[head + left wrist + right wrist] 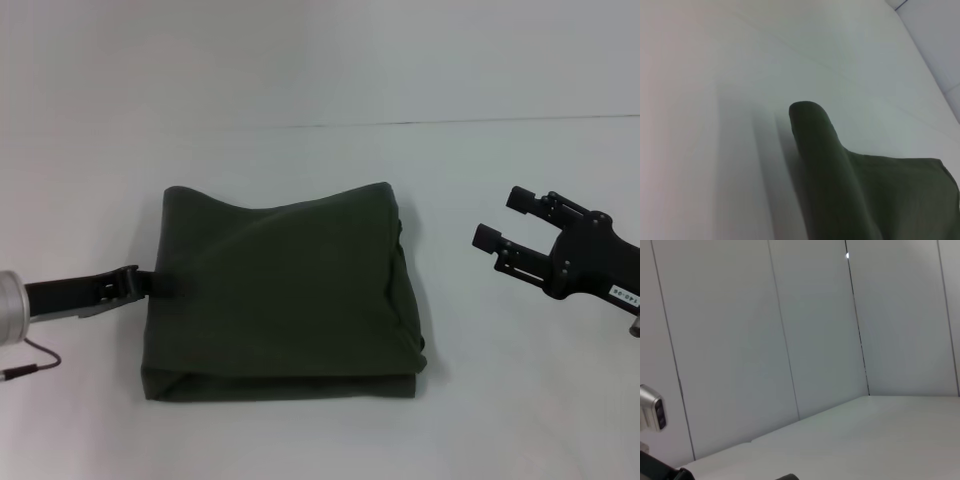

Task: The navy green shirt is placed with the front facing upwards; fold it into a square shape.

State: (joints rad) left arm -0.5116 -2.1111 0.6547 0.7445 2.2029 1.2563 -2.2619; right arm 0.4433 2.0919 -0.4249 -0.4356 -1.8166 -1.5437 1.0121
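Note:
The navy green shirt (pixel 285 290) lies folded into a rough square in the middle of the white table, plain green side up, with no lettering showing. My left gripper (pixel 152 283) reaches in low from the left and is shut on the shirt's left edge, about halfway along. In the left wrist view that edge stands up as a raised fold of the shirt (pixel 815 145). My right gripper (pixel 503 218) hovers open to the right of the shirt, clear of the cloth, with nothing between its fingers.
The white table (pixel 320 440) stretches all around the shirt, and a pale panelled wall (pixel 790 330) stands behind it. A thin cable (pixel 35 360) hangs from the left arm's silver wrist (pixel 10 308).

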